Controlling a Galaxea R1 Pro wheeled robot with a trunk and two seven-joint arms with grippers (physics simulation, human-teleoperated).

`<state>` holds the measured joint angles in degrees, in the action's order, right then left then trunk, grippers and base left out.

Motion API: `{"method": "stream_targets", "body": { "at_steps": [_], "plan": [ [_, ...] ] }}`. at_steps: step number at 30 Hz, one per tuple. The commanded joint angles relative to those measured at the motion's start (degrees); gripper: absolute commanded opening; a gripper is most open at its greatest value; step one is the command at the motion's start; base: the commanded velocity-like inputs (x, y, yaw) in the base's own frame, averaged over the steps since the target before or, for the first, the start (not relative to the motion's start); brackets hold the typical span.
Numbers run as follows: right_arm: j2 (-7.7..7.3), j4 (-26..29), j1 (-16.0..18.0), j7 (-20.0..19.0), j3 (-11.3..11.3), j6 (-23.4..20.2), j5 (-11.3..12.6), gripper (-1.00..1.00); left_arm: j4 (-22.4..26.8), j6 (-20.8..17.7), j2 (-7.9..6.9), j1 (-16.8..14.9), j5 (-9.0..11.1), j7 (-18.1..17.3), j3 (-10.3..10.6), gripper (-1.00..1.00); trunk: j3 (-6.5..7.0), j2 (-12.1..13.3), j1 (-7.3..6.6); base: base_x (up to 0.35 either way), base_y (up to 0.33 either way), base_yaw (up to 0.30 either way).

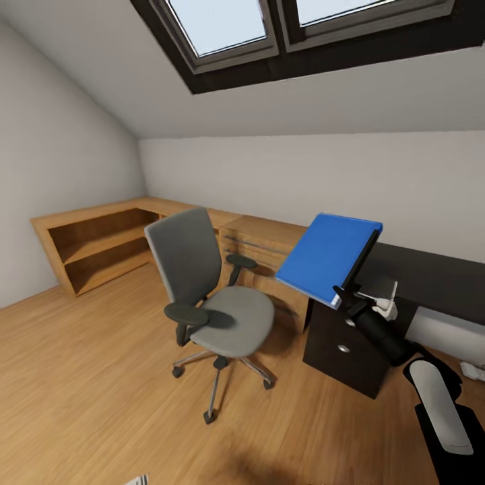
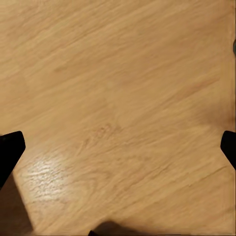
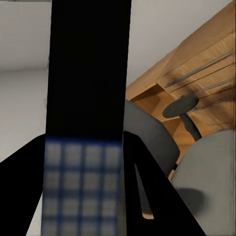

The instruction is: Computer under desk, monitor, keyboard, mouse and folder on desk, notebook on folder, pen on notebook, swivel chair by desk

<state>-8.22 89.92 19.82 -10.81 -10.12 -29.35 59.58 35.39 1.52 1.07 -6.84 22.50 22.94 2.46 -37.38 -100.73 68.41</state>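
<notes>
The bright blue folder (image 1: 327, 256) hangs tilted in the air over the left end of the black desk (image 1: 438, 273), with my right gripper (image 1: 350, 296) shut on its dark spine edge. In the right wrist view that dark spine (image 3: 88, 88) runs between the two fingers (image 3: 24, 196), and the chair shows behind it. The grey swivel chair (image 1: 222, 310) stands on the wood floor left of the desk with nothing on its seat. In the left wrist view my left gripper (image 2: 118, 147) is open above bare floor, its black fingertips (image 2: 10, 150) far apart.
The desk's black drawer pedestal (image 1: 343, 350) stands right under the folder. A light-wood chest (image 1: 263, 242) and a low open shelf unit (image 1: 94, 246) line the back wall behind the chair. The ceiling slopes down with skylights (image 1: 269, 27). Open floor lies in front of the chair.
</notes>
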Motion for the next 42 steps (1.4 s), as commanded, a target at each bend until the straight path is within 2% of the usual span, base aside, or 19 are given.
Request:
{"method": "stream_targets", "body": {
  "at_steps": [1,7,10,11,12,16,17,18,19,22,24,25,26,29,34,39,42],
  "plan": [
    [-0.04,-0.01,0.05,-0.11,-0.12,-0.33,0.14,-1.0,-0.02,0.19,-0.03,-0.01,0.59,0.35,0.9,1.0,0.13,0.39,-0.23,0.0,0.0,-0.239],
    [-0.09,-0.01,0.05,-0.01,-0.14,-0.22,0.01,-1.0,-2.17,0.23,0.31,-0.01,0.49,0.33,2.62,1.0,1.21,2.79,-1.55,0.0,0.0,-0.254],
    [-0.01,-0.02,0.05,0.06,0.12,-0.16,-0.01,-1.0,-2.74,0.22,0.57,-0.01,0.55,0.35,4.46,1.0,1.74,4.0,-2.21,0.0,0.0,-0.263],
    [0.05,-0.08,0.05,0.07,0.24,-0.13,-0.04,-1.0,-3.2,0.22,0.64,-0.01,0.55,0.32,5.61,1.0,1.92,4.4,-2.43,0.0,0.0,-0.268],
    [0.11,-0.21,0.05,0.08,0.38,-0.13,-0.07,-1.0,-4.31,0.23,1.15,-0.01,0.52,0.32,7.68,1.0,2.1,4.8,-2.65,0.0,0.0,-0.273],
    [0.09,-0.33,0.05,0.02,0.38,-0.48,-0.01,-1.0,-6.03,0.16,1.41,-0.01,0.61,0.06,8.96,1.0,2.82,6.4,-3.53,0.0,0.0,-0.285],
    [0.1,-0.37,0.05,0.06,0.39,-0.48,0.0,-1.0,-6.44,0.16,1.44,-0.01,0.61,-0.64,9.01,1.0,3.0,6.81,-3.75,0.0,0.0,-0.291],
    [0.12,-0.41,0.05,0.12,0.37,-0.51,0.0,-1.0,-7.32,0.15,1.49,-0.01,0.55,-2.94,9.04,1.0,3.18,7.21,-3.97,0.0,0.0,-0.291],
    [0.19,-0.55,0.05,0.19,0.5,-0.46,0.02,-1.0,-8.23,0.17,1.31,-0.01,0.64,-8.64,9.03,1.0,3.36,7.61,-4.19,0.0,0.0,-0.292],
    [0.21,-0.87,0.05,0.25,0.59,-0.45,0.07,-1.0,-8.49,0.29,1.31,-0.01,0.61,-10.7,8.98,1.0,3.9,8.81,-4.84,0.0,0.0,-0.293],
    [0.22,-1.17,0.05,0.28,0.52,-0.44,0.15,-1.0,-8.57,2.6,1.43,-0.01,0.57,-11.24,8.95,1.0,4.26,9.61,-5.28,0.0,0.0,-0.294],
    [0.22,-2.07,0.05,0.31,0.49,-0.32,0.17,-1.0,-8.65,5.99,1.45,-0.01,0.62,-11.33,8.89,1.0,4.44,10.01,-5.5,0.0,0.0,-0.295],
    [0.28,-5.31,0.05,0.4,0.42,-0.31,0.28,-1.0,-11.04,16.21,1.54,-0.01,0.68,-11.41,8.99,1.0,4.62,10.42,-5.72,0.0,0.0,-0.296],
    [0.3,-5.94,0.05,0.47,0.38,-0.4,0.43,-1.0,-12.58,20.06,1.56,-0.01,0.59,-11.42,9.0,1.0,5.16,11.62,-6.38,0.0,0.0,-0.296],
    [0.33,-6.3,0.05,0.45,0.36,-0.35,0.45,-1.0,-13.35,22.14,1.58,-0.01,0.45,-11.44,9.12,1.0,6.05,13.62,-7.48,0.0,0.0,-0.296],
    [0.42,-6.27,0.05,0.15,0.47,-0.19,0.58,-1.0,-13.41,22.2,1.64,-0.01,0.52,-11.43,9.22,1.0,6.95,15.63,-8.58,0.0,0.0,-0.119],
    [1.69,-6.34,0.05,-0.05,0.41,-0.11,0.57,-1.0,-13.42,22.17,1.65,-0.01,0.53,-11.43,9.23,1.0,7.49,16.83,-9.24,0.0,0.0,-0.009]
  ]
}}
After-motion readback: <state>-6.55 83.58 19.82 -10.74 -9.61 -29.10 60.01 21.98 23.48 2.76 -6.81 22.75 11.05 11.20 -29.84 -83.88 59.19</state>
